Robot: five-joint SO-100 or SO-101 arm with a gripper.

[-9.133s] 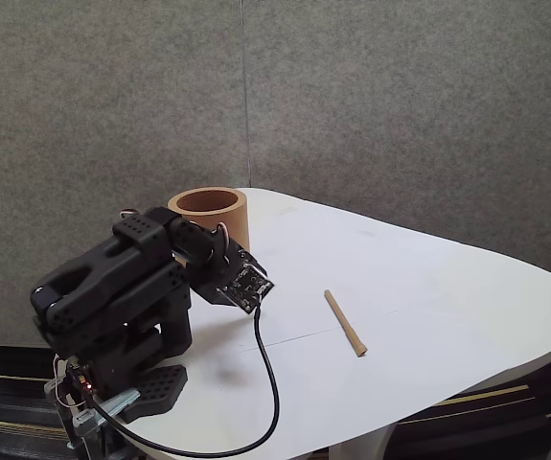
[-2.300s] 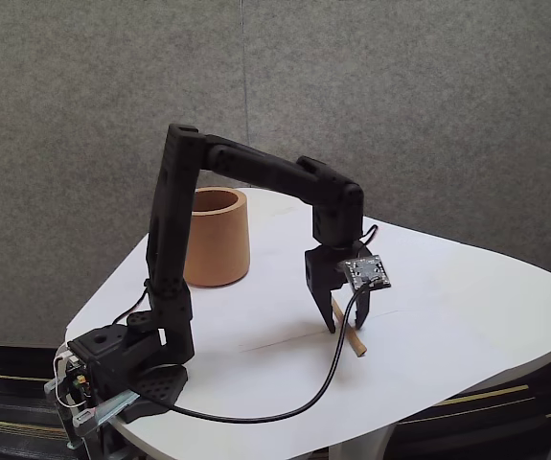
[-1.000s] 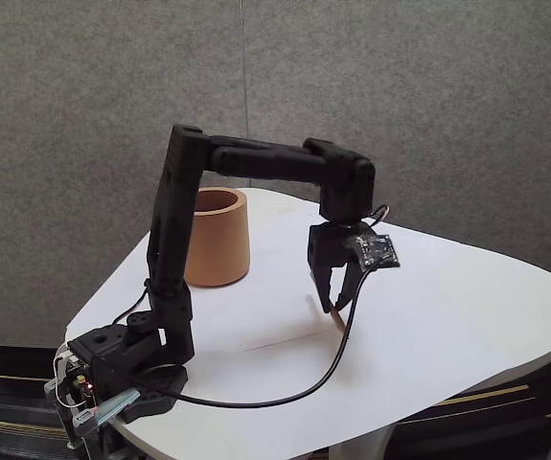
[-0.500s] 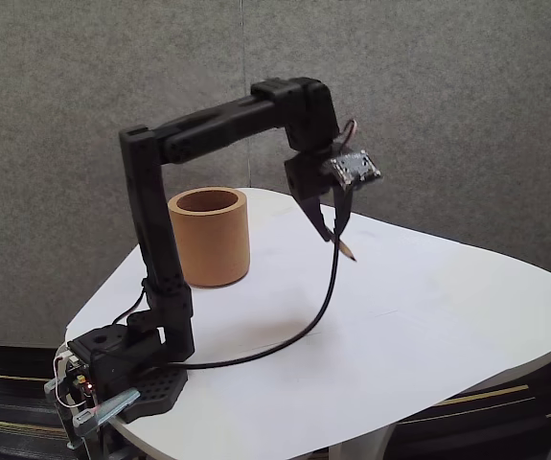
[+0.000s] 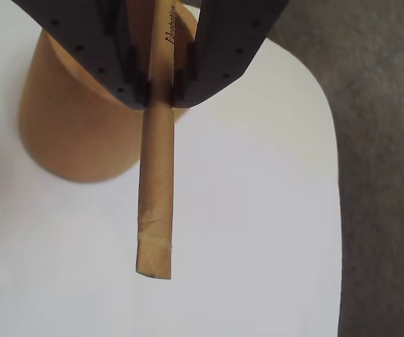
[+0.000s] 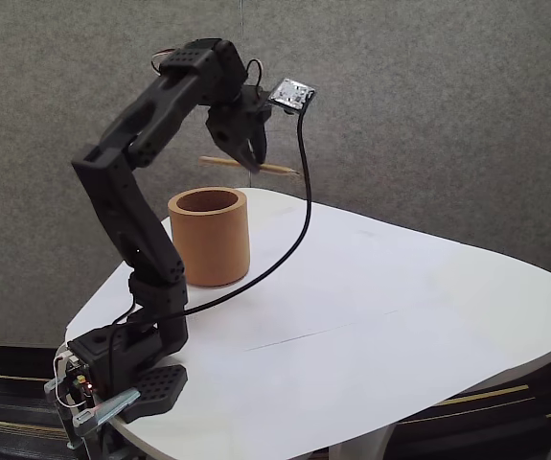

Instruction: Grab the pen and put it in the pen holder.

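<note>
The black two-finger tool pinches the thin tan wooden pen, held nearly level in the air above the wide light-brown cylindrical pen holder; I judge it must tip downward first.

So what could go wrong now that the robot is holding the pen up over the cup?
1. In the fixed view the pen lies nearly level in the gripper. Let go like that, it may land across the pen holder's rim and roll off.
2. The gripper is above the holder's right edge, so a drop may fall to its right.
3. In the wrist view the fingers pinch the pen partway along, with a long free end. It might pivot or slip while tilting.
</note>
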